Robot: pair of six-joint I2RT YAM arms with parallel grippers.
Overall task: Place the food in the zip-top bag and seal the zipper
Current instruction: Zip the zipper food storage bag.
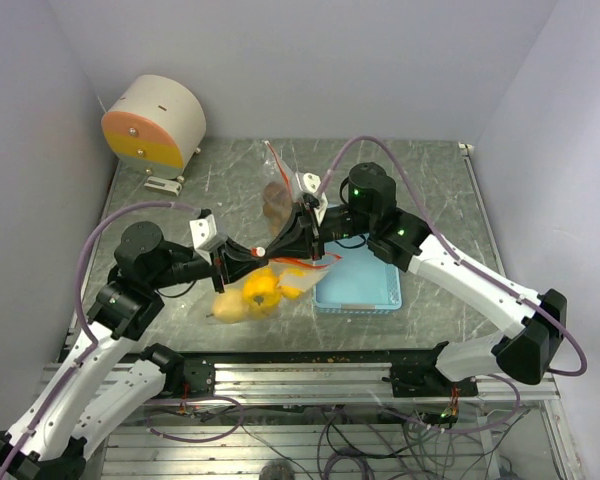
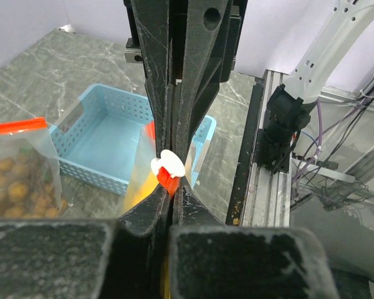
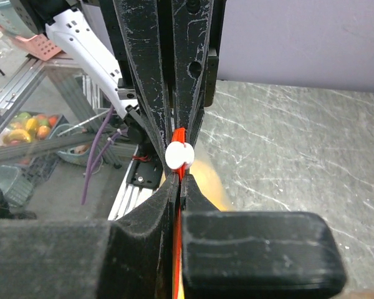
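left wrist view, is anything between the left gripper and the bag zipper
Nothing visible does. The left gripper is shut on the red zipper strip, the white slider right at its fingertips; the right gripper pinches the same strip just past the slider.

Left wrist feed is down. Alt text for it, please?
The left gripper is shut on the bag's red zipper beside its white slider, with the right gripper pinching from the far side. A light blue tray sits behind; small brown balls show through another bag at left.

Counts: 2 zip-top bags (image 1: pixel 276 180), 1 blue tray (image 1: pixel 358 298), 1 round drum (image 1: pixel 155 120) at far-left table corner, 2 yellowish fruits (image 1: pixel 261 289) (image 1: pixel 230 306) bagged; brown lumps (image 1: pixel 277 203): can't count.
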